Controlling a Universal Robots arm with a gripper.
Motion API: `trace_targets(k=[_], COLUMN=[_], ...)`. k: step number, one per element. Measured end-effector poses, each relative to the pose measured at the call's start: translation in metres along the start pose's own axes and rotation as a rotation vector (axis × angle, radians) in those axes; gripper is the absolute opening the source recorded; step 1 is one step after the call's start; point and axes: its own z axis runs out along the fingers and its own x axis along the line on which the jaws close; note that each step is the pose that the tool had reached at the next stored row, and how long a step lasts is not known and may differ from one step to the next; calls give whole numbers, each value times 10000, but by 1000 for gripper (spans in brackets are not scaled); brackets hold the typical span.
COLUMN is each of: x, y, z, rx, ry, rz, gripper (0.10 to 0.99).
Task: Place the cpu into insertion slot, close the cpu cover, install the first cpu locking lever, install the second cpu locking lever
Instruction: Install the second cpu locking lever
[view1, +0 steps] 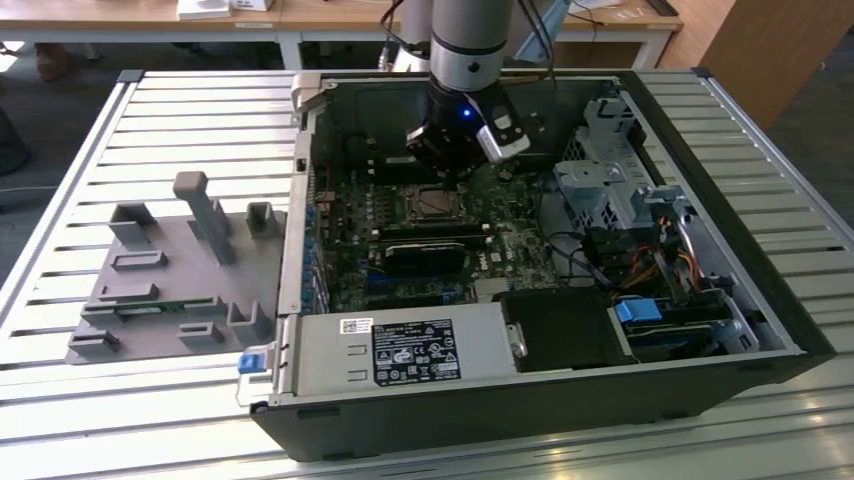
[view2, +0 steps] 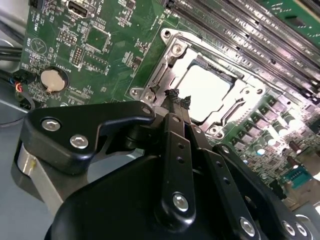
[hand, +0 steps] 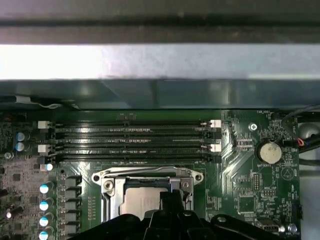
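A grey fixture plate (view1: 174, 290) lies beside the open computer case (view1: 694, 300) on a slatted table (view1: 80, 150).

Even daylight fills the room; the silvery-beige metal-topped cpu (view2: 207, 92) glares white in the second wrist view, and the black metal gripper (view2: 176, 100) looms sharp.
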Motion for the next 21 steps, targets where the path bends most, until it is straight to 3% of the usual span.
trace_targets(k=[10,21], x=[-3,-7], y=[16,-121], z=[-342,-362], rx=[-5,-8], ry=[1,1], rz=[-2,0], gripper=[106,106])
